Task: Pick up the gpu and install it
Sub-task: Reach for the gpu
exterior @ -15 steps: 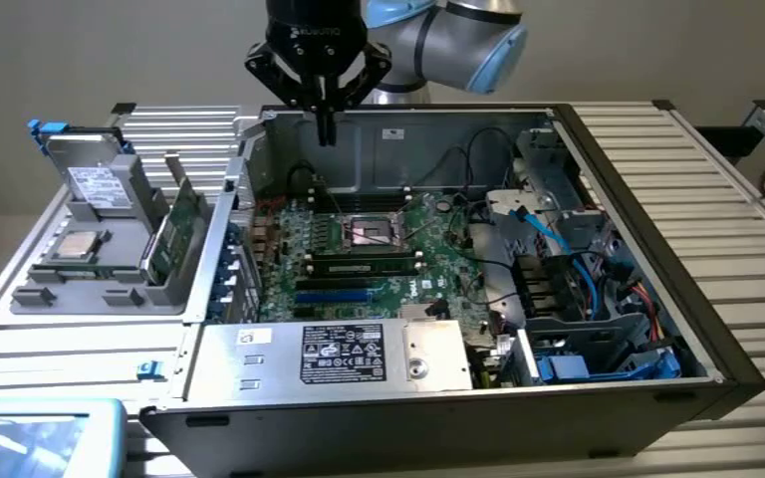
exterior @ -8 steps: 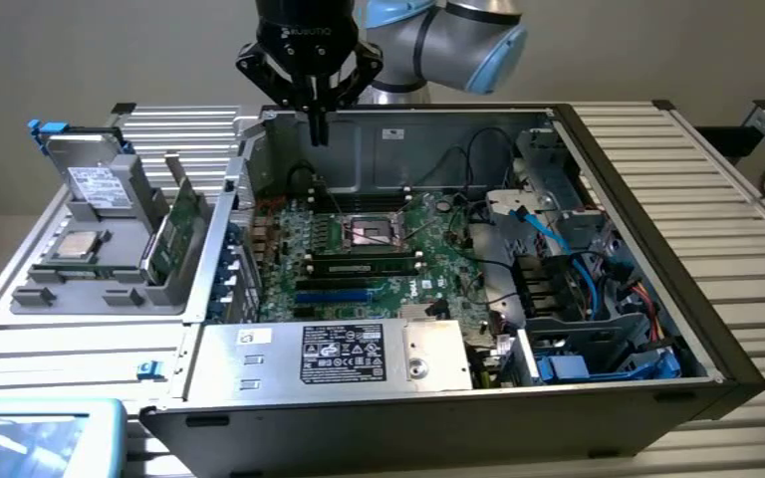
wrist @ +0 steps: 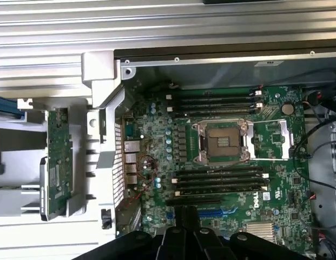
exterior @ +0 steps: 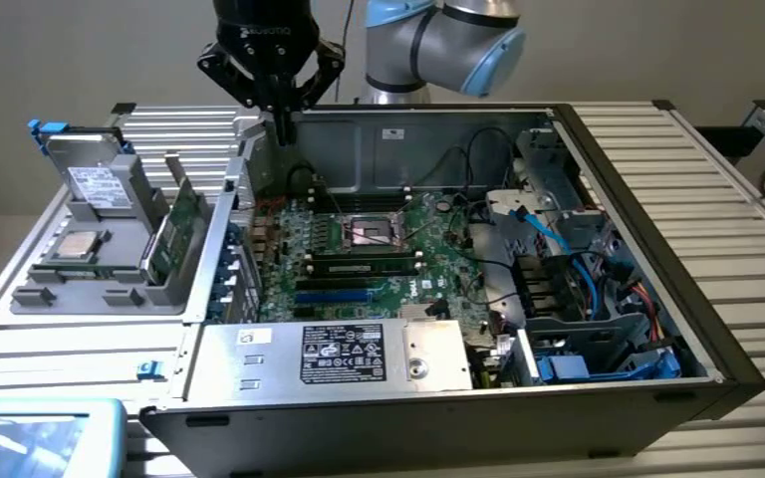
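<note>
Gripper point(exterior: 280, 127), fingers together and empty, hangs over the computer case point(exterior: 648, 214); at 7 o'clock the gpu point(exterior: 186, 231) stands edge-up in a gray rack point(exterior: 91, 291), probably light, stiff and fragile, best pinched by its bare top edge.

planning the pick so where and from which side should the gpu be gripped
Take the gpu by its upper long edge, coming down from above with the jaws across its two flat faces. It stands on edge in a slot of the gray holder, which walls in its lower part.
</note>
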### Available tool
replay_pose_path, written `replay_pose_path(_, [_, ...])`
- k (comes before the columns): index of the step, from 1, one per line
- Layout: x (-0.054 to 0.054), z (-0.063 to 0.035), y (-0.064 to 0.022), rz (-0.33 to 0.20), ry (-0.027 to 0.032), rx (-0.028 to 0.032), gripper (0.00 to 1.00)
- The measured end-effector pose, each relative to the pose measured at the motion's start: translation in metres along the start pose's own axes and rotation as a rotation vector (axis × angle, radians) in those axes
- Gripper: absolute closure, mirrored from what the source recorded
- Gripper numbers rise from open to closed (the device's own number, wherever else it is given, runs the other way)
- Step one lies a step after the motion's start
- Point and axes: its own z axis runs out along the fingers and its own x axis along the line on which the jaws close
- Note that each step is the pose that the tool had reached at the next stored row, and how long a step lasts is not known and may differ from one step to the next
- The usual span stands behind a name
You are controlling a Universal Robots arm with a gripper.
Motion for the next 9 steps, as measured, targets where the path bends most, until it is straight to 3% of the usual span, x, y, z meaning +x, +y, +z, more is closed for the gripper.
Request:
replay_pose_path(3, [0.014, -0.0002, 0.0, 0.0, 0.0001, -0.0004, 0.88])
replay_pose_path(9, [0.041, -0.0004, -0.0008, 0.0, 0.0006, -0.0082, 0.88])
